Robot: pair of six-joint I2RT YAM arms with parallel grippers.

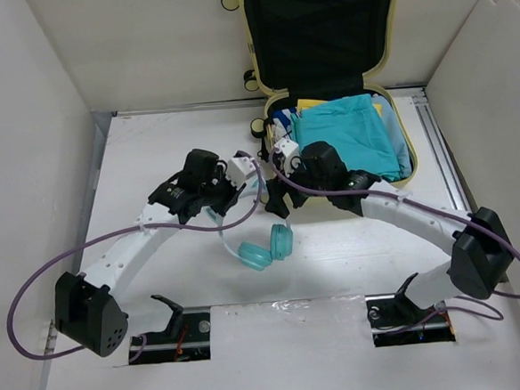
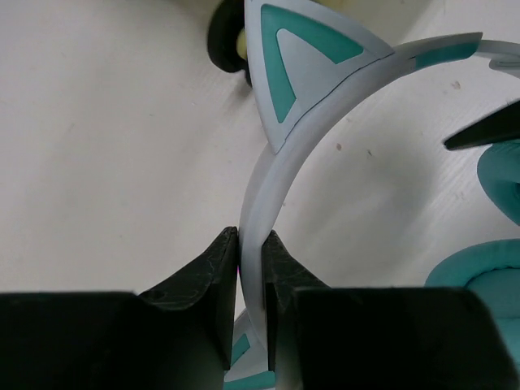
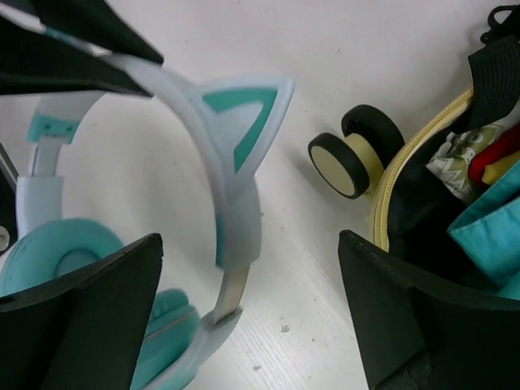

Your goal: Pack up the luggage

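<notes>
Luggage, a small pale-yellow hard-shell suitcase with rounded corners, lies open at 12 to 1 o'clock on the white table. Its black-lined lid stands up against the back wall, and its tray touches the table's far edge. Folded teal fabric covers most of the tray, with the yellow rim showing at its 3 o'clock side.

The white cat-ear headphones with teal ear cushions are near the table's centre, at 7 o'clock from the tray. The left gripper is clenched on their thin white headband, pads pressed to both faces. The right gripper is released, its fingers spread wide. One finger is beside the cushions and the other beside the suitcase's black-and-cream wheel, touching neither.

Bare tabletop lies at 9 to 11 o'clock. White side panels close in at 9 and 3 o'clock. A narrower strip of table runs at 6 o'clock, before the arm bases.
</notes>
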